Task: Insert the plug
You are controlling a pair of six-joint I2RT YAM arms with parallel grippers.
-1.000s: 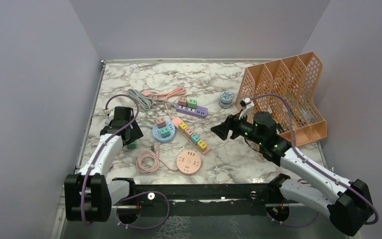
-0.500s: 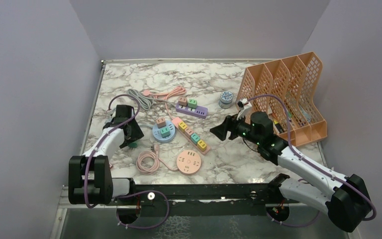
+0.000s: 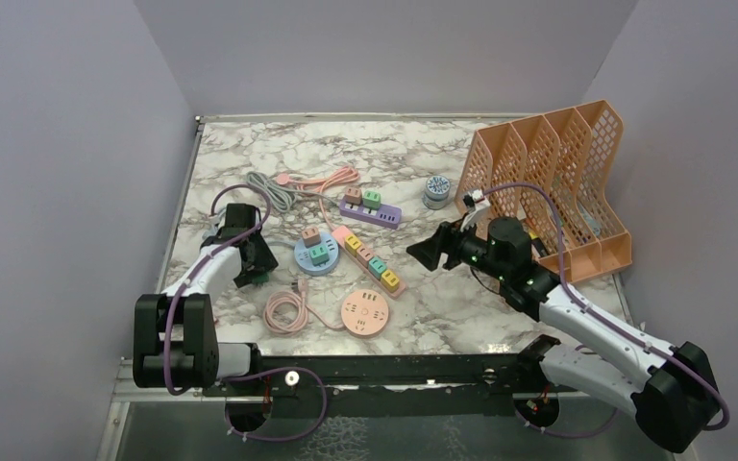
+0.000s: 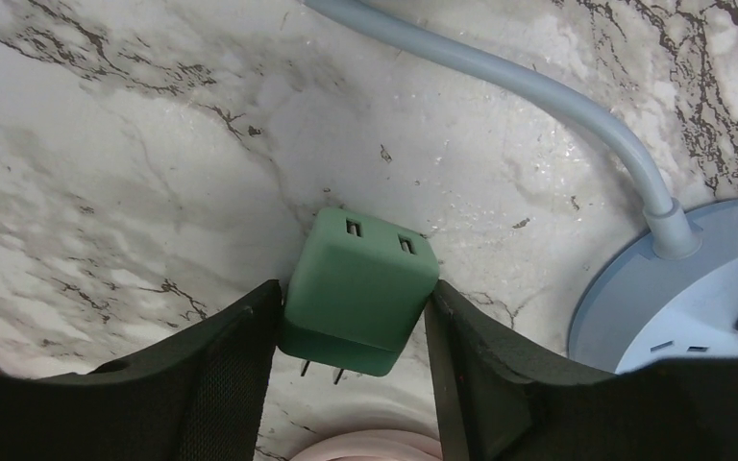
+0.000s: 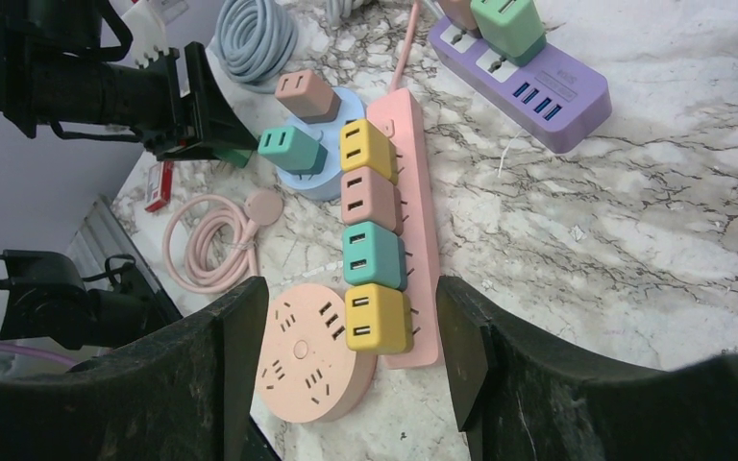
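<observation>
While right hand (image 5: 348,288) gapes empty, left hand (image 4: 351,293) pinches the green plug (image 4: 363,274) near table (image 3: 197,192) edge.

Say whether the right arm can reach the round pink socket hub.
Probably yes: the right claw hangs open; only the end of the pink power strip lies before the round pink socket hub, seemingly low enough to clear.

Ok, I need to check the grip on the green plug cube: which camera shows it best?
The left wrist view: the green plug cube sits large, pinched in the left claw, prongs visible. The top view shows only a green sliver beside the claw; the right wrist view, a distant green speck.
</observation>
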